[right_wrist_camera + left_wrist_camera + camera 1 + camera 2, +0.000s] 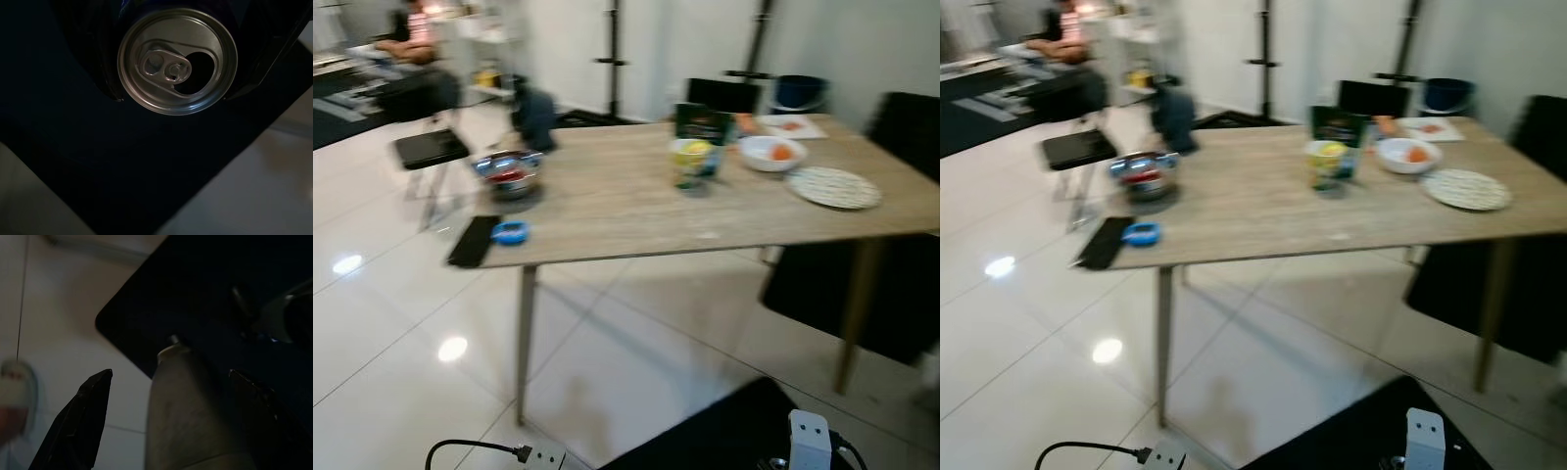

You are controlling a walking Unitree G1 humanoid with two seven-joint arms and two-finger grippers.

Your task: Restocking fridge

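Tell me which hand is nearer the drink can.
Right. The right hand grips the can between its fingers; the left hand hangs apart from it, by a grey object.

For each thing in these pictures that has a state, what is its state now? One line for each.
Can: opened, held between the right end effector's fingers.
Bottle: between the left end effector's fingers; contact cannot be told.
White bowl: upright on the table, holding something orange.
Cup: upright.
Green carton: upright.
Patterned plate: flat, nothing on it.
Metal bowl: upright, with red contents.
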